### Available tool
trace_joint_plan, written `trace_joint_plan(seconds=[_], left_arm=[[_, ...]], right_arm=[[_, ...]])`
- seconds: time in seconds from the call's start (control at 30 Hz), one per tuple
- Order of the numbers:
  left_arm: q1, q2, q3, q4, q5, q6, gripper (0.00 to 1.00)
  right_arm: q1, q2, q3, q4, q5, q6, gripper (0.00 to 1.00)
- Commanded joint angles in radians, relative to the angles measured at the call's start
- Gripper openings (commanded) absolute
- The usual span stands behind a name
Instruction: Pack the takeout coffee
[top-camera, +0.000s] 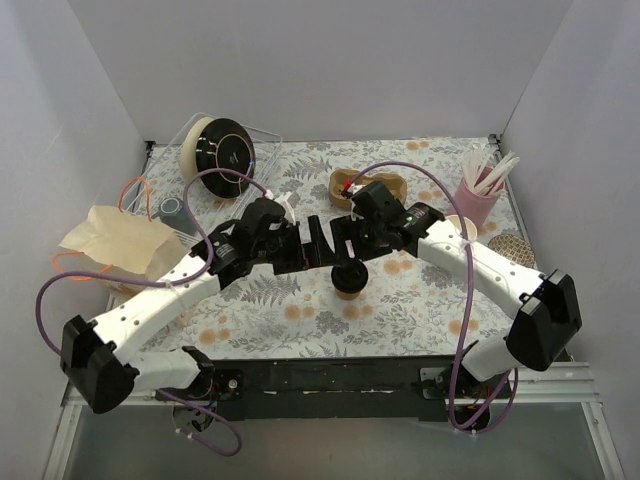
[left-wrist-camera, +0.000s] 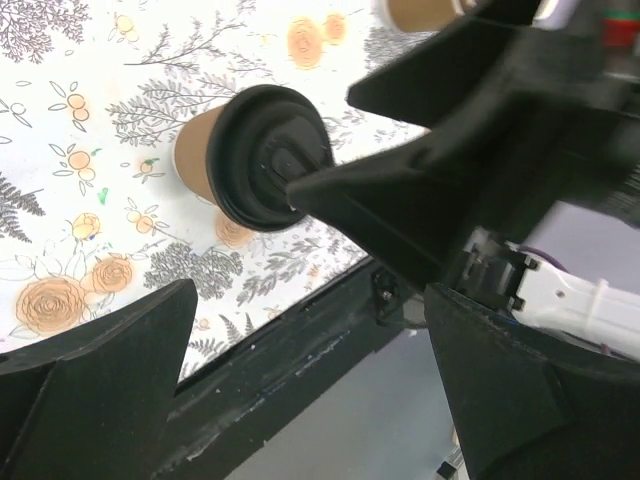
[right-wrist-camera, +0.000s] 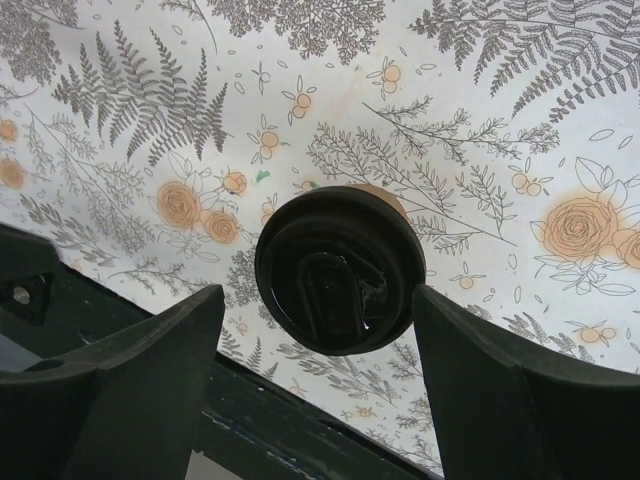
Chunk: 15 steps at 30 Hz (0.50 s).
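Note:
The takeout coffee (top-camera: 348, 281), a kraft-brown cup with a black lid, stands upright on the floral cloth near the front middle. My right gripper (top-camera: 345, 258) hangs open just above it. In the right wrist view the lid (right-wrist-camera: 340, 268) sits between the two spread fingers (right-wrist-camera: 110, 390), the right one close to its rim. My left gripper (top-camera: 316, 242) is open and empty, just left of the cup and beside the right gripper. The left wrist view shows the cup (left-wrist-camera: 200, 155) beyond the open fingers (left-wrist-camera: 90, 390), with the right gripper's finger over its lid.
A brown paper bag (top-camera: 112, 245) lies at the left with a grey-green mug (top-camera: 172, 210) behind it. A rack with a dark plate (top-camera: 222, 148) is back left, a cardboard cup carrier (top-camera: 368, 183) at back centre, a pink cup of straws (top-camera: 480, 195) at back right.

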Motion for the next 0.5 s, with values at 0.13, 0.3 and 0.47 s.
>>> trace_joint_plan(seconds=[0.13, 0.3, 0.47], left_arm=[[0.002, -0.251, 0.033, -0.066, -0.011, -0.008, 0.98], [0.002, -0.384, 0.049, -0.087, -0.07, 0.028, 0.98], [0.002, -0.398, 0.107, -0.202, -0.097, 0.097, 0.98]], right_arm=[[0.054, -0.056, -0.026, -0.052, 0.088, -0.058, 0.9], [0.073, -0.03, -0.026, -0.034, 0.109, -0.067, 0.96], [0.102, 0.023, -0.024, -0.015, 0.111, -0.067, 0.98]])
